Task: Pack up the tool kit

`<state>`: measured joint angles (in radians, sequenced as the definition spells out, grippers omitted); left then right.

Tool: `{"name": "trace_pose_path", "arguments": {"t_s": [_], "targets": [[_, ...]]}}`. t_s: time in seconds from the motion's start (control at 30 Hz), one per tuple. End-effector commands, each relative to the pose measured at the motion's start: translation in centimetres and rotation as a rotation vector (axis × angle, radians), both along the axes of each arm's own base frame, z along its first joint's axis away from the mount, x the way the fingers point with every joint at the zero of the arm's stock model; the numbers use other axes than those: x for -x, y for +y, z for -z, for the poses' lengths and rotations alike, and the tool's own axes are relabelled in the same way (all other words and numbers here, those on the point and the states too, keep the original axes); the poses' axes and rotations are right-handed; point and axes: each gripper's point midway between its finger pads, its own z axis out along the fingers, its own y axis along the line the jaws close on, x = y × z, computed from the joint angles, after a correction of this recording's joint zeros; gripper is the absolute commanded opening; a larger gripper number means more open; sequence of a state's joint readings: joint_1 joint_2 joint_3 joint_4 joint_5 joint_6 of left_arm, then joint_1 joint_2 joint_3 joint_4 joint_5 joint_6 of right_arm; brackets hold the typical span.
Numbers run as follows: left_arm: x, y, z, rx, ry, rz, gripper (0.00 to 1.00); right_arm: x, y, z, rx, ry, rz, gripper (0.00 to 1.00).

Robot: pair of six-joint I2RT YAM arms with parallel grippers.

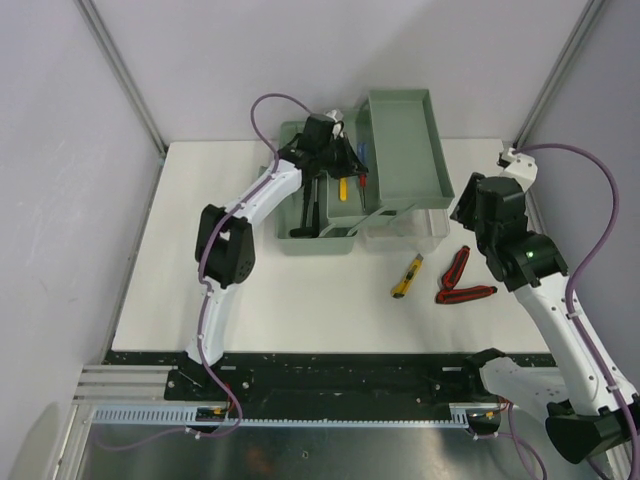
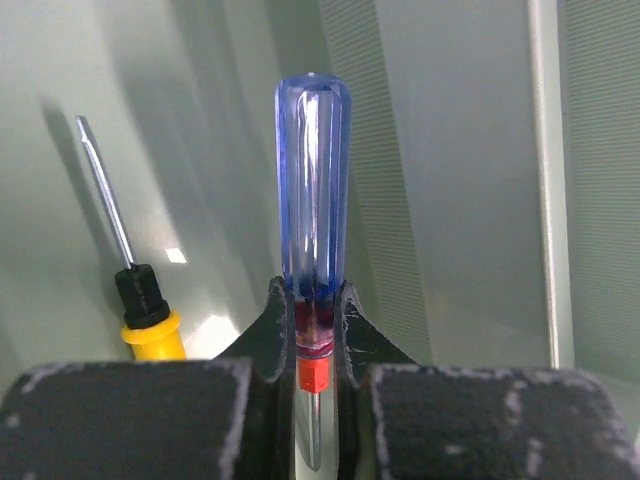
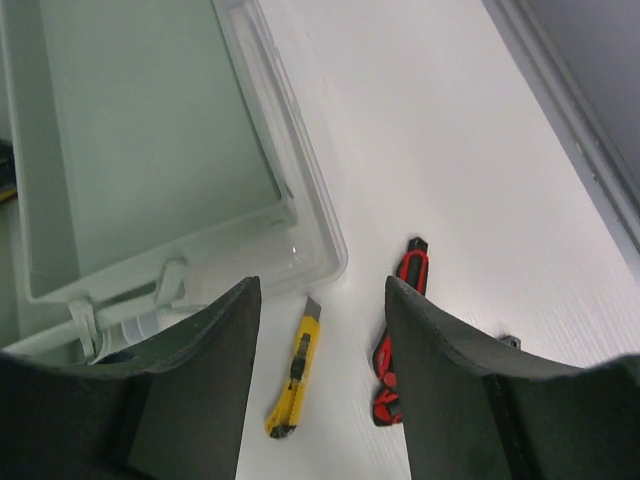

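The sage-green tool box [image 1: 318, 243] stands open at the back of the table, its clear lid [image 1: 415, 228] folded out to the right. A green tray [image 1: 402, 148] rests tilted on the lid. My left gripper [image 1: 338, 152] is inside the box, shut on a blue-handled screwdriver [image 2: 312, 190] near its red collar. A yellow-and-black screwdriver [image 2: 140, 305] lies beside it. My right gripper [image 1: 468, 205] is open and empty above the table; between its fingers show a yellow knife [image 3: 293, 375] and two red-and-black tools [image 3: 412, 262].
A black-handled tool [image 1: 308, 212] lies in the box. The knife [image 1: 406, 277] and the red-and-black tools lie on the white table in front of the lid. Grey walls and metal posts close in the back and sides.
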<state>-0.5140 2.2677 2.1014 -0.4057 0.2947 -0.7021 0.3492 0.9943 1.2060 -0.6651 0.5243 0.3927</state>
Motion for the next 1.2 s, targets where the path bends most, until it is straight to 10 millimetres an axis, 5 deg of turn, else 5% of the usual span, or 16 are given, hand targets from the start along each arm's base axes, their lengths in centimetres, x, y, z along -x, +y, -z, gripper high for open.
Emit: {"name": "trace_pose_path", "arguments": {"t_s": [0.0, 0.23, 0.43, 0.73, 0.97, 1.17], "targets": [[0.0, 0.5, -0.1, -0.01, -0.004, -0.036, 0.11, 1.3, 0.1, 0.6, -0.052, -0.002, -0.005, 0.57], [0.2, 0.9, 0.7, -0.031, 0.003, -0.039, 0.38, 2.2, -0.8, 5.2, -0.14, 0.095, 0.081, 0.58], [0.2, 1.2, -0.3, -0.038, -0.028, -0.036, 0.48, 2.6, -2.1, 10.0, -0.279, 0.22, 0.127, 0.57], [0.7, 1.8, -10.0, 0.035, -0.2, -0.041, 0.52, 4.7, -3.5, 15.9, -0.416, 0.423, 0.238, 0.57], [2.5, 6.1, -15.2, -0.079, -0.392, -0.08, 0.66, 7.0, -3.5, 21.4, -0.642, 0.582, 0.455, 0.56], [3.8, 12.7, -15.0, -0.24, -0.444, -0.199, 0.83, 5.9, -4.7, 23.8, -0.682, 0.577, 0.593, 0.56]]}}
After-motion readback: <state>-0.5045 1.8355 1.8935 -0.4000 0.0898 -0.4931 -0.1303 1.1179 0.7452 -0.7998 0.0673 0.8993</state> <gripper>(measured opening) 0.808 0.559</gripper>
